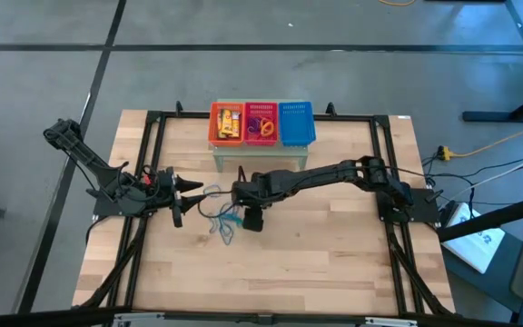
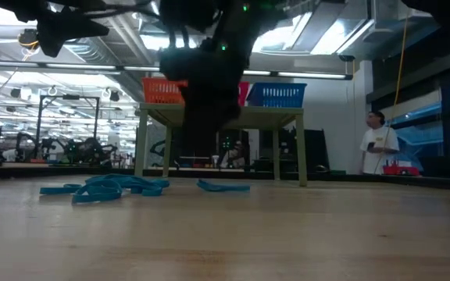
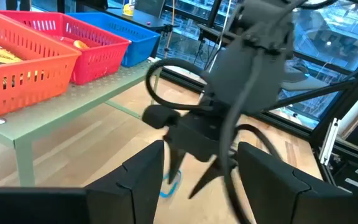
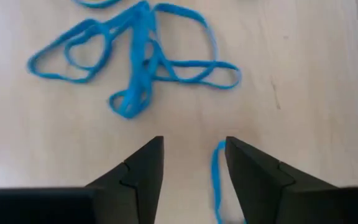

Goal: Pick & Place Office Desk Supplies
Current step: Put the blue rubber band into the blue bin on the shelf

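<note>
Blue loops [image 4: 138, 59]: a tangled clump of thin blue bands lies flat on the wooden table [image 1: 334, 263], near its middle, between the two grippers; how many bands make up the knot cannot be counted.
Single blue loop [image 4: 216, 180]: apart from the clump, it lies on the wood between the right gripper's fingers and is cut off at the picture's edge.
Right gripper [image 4: 194, 171]: pointing down over the table just right of the clump, fingers parted, holding nothing; the tips do not touch the wood.
Left gripper [image 3: 201, 165]: high over the table at the left of the clump, fingers apart and empty; the right arm's wrist and cables block most of its view.
Baskets: orange basket [image 1: 227, 123], red basket [image 1: 261, 123] and blue basket [image 1: 296, 123] stand side by side on a small green stand [image 1: 260, 153] at the far edge.
Basket contents: yellow-orange blocks in the orange one, small loops in the red one; details too small to make out.
Low view: the dark arm hides the red basket and much of the stand.
Background: a person [image 2: 378, 144] stands far off on the right.
</note>
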